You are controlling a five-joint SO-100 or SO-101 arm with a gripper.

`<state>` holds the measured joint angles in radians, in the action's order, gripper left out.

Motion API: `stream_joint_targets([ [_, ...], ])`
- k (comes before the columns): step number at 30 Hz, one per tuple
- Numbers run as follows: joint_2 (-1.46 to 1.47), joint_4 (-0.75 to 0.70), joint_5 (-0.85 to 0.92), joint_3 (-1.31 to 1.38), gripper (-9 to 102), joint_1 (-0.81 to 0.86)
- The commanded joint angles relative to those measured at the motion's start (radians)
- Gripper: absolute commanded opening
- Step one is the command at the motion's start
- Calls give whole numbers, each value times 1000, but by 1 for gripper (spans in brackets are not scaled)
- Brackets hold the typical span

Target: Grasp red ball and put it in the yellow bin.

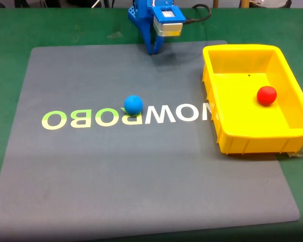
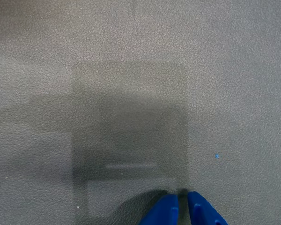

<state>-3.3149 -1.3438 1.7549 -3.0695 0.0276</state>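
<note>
The red ball (image 1: 266, 95) lies inside the yellow bin (image 1: 242, 143), on its floor toward the right wall. The bin stands at the right side of the grey mat. My blue gripper (image 1: 153, 49) hangs at the far edge of the mat, folded back near the arm base, well left of the bin. In the wrist view the two blue fingertips (image 2: 166, 208) sit almost touching over bare mat, so the gripper (image 2: 183, 201) is shut with nothing in it.
A blue ball (image 1: 133, 104) rests mid-mat on the pale lettering. The grey mat (image 1: 141, 176) lies on a green table (image 1: 10, 30). A black cable runs behind the arm base at the top.
</note>
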Motion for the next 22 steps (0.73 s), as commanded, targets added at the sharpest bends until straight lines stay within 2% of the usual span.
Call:
stream_joint_targets([
  [1, -11, -17, -8, -31, 0, 29],
  [22, -11, -18, -15, -31, 0, 26],
])
